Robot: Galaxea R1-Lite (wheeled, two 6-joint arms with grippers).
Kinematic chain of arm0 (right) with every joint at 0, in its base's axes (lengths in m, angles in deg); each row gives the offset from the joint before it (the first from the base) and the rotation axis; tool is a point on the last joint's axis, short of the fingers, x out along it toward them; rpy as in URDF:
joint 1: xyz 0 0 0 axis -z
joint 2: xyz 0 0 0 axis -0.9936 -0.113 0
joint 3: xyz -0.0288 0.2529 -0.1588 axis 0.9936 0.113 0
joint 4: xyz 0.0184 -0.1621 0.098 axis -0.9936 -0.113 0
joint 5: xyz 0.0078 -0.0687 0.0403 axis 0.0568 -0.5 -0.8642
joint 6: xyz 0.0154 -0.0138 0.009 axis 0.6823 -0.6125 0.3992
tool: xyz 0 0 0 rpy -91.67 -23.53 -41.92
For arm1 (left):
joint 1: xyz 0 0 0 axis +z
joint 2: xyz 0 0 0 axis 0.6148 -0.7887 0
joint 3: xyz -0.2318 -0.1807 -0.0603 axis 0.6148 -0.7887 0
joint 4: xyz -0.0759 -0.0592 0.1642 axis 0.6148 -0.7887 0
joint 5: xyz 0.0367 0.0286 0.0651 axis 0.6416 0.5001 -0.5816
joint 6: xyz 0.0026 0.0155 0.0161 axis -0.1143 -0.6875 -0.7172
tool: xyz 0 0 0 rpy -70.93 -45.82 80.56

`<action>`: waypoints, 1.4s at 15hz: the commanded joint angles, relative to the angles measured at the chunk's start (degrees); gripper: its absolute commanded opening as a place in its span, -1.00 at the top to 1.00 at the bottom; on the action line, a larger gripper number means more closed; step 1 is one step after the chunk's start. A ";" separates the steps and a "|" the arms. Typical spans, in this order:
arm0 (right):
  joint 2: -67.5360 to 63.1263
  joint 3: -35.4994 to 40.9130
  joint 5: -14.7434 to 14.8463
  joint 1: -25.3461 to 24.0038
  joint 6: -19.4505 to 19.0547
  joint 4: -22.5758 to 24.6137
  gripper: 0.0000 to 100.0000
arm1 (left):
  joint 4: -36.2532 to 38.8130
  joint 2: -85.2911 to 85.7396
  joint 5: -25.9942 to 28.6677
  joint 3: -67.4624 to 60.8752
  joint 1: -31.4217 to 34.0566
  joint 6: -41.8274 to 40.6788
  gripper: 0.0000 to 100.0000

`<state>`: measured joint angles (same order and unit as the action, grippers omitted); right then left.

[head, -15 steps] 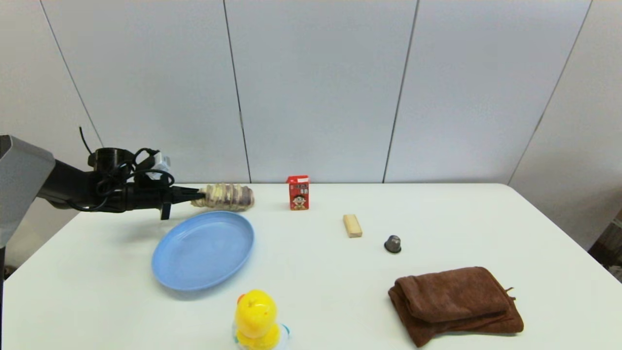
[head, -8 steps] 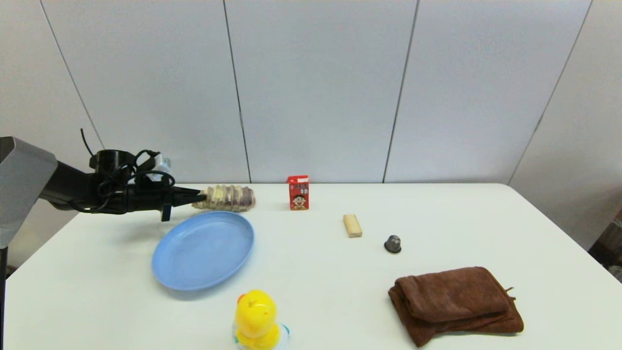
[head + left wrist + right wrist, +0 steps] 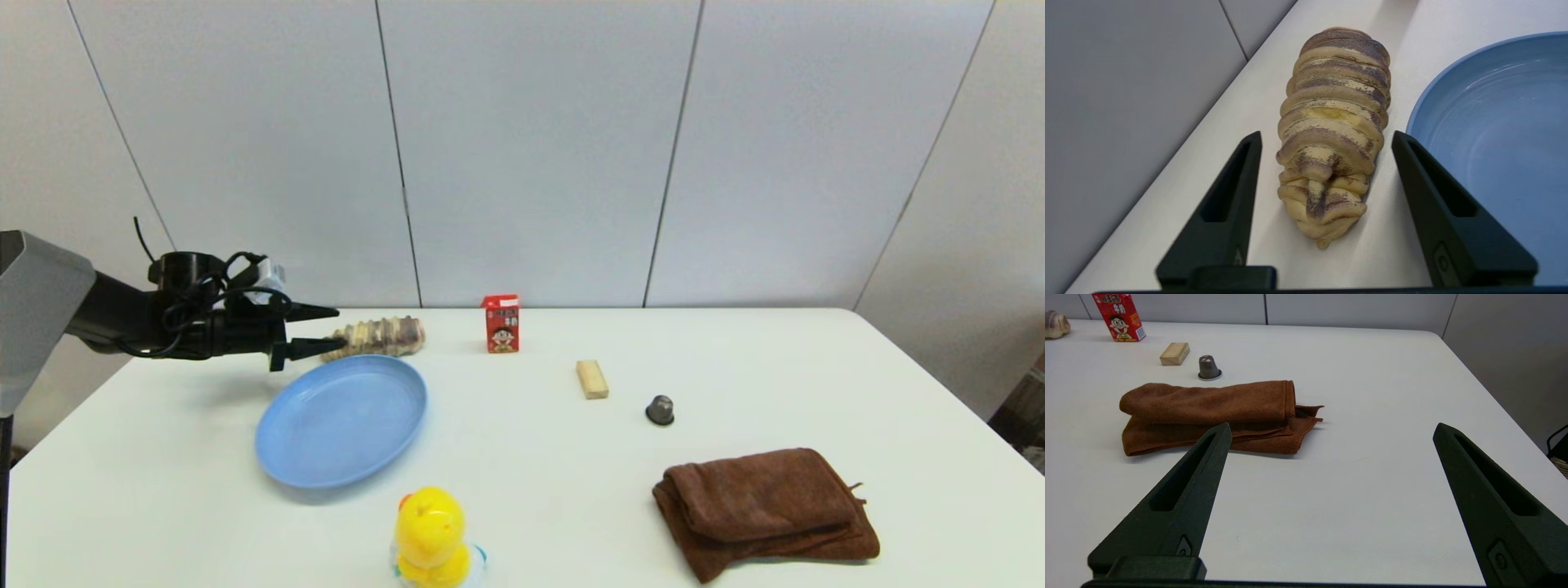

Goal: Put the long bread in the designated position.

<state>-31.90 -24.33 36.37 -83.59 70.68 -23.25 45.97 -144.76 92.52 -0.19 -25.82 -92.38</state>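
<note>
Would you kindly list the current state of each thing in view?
long bread: lying on the table, released
left gripper: jaws open, either side of the bread's end
right gripper: jaws open, empty
blue plate: empty
brown towel: folded
red carton: upright

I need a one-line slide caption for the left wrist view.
Open left claw straddling the long bread, which lies on the white table beside a blue plate.

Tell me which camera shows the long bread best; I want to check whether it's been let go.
The left wrist view: the long bread fills it, lying on the table between the open left claw, touching neither finger. The head view shows it small; the right wrist view catches only one end.
</note>
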 commanded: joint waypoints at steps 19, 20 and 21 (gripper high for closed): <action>-0.07 0.00 -0.02 -0.01 -0.02 -0.02 -1.00 | -5.15 58.19 -34.03 -26.16 -13.08 29.48 -1.00; -0.07 0.00 -0.02 -0.01 -0.02 -0.02 -1.00 | -5.15 61.70 -35.35 -29.50 -13.26 29.75 -1.00; -0.07 0.00 -0.02 -0.01 -0.02 -0.02 -1.00 | -5.15 65.22 -36.23 -32.84 -13.35 30.27 -1.00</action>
<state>-31.90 -24.33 36.40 -83.59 70.68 -23.25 40.77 -91.91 59.64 -23.93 -37.82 -63.01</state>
